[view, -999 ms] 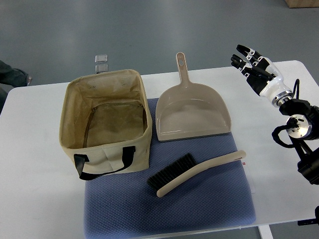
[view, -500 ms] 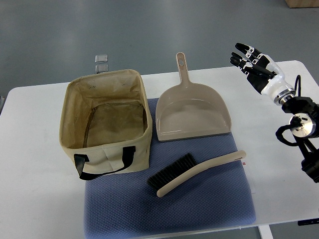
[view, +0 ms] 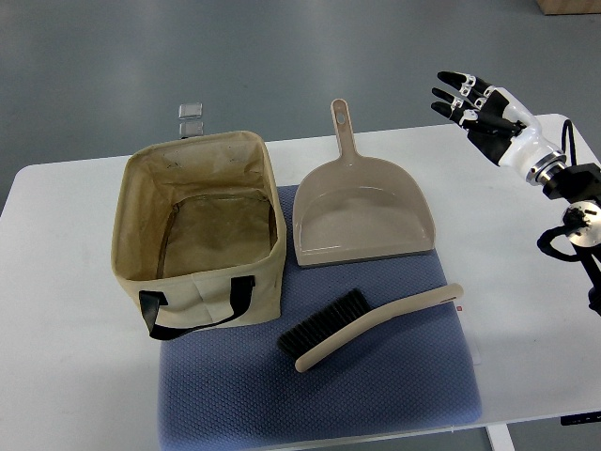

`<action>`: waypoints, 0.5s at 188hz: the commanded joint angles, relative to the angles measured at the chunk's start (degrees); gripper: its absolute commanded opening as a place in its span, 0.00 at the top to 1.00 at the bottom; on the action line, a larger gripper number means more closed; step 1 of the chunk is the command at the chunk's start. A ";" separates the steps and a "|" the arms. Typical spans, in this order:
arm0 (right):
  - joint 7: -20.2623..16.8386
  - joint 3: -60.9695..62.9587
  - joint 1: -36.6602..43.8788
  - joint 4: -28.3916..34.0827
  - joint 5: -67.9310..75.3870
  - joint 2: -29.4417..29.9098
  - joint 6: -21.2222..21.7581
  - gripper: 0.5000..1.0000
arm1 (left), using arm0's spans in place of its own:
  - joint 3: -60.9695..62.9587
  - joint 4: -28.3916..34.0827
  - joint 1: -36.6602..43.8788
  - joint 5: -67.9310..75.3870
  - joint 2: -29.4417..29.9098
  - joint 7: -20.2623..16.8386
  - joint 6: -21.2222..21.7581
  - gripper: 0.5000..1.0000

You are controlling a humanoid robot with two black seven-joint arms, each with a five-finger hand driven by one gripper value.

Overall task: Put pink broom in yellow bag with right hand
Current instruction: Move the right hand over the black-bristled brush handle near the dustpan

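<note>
Broom (view: pixel 366 324) lies flat on blue mat (view: pixel 319 376), bristles left, just right of the bag (view: pixel 199 230); all of it shows. Bag open, seems empty, part of its floor hidden by the near wall. Dustpan (view: pixel 362 211) behind broom, empty. My right hand (view: pixel 484 113) is raised at the counter's (view: pixel 66 310) far right, fingers spread, holding nothing, well apart from broom.

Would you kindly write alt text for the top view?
A beige hand broom with black bristles lies untouched on a blue mat, right of an open tan fabric bag and in front of a beige plastic dustpan. The right robot hand hovers open, far right.
</note>
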 commanded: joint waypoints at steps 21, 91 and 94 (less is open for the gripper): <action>5.78 -15.39 4.79 0.35 0.01 -8.82 1.24 0.15 | 0.00 0.00 0.01 -0.01 0.00 0.00 0.00 0.00; 13.96 -33.16 8.84 12.65 -24.16 -17.61 1.68 0.15 | 0.00 0.00 0.01 0.08 0.00 0.00 0.00 0.00; 14.13 -33.51 8.93 13.44 -25.65 -17.70 1.68 0.15 | 0.00 0.00 0.01 0.08 0.00 0.00 0.00 0.00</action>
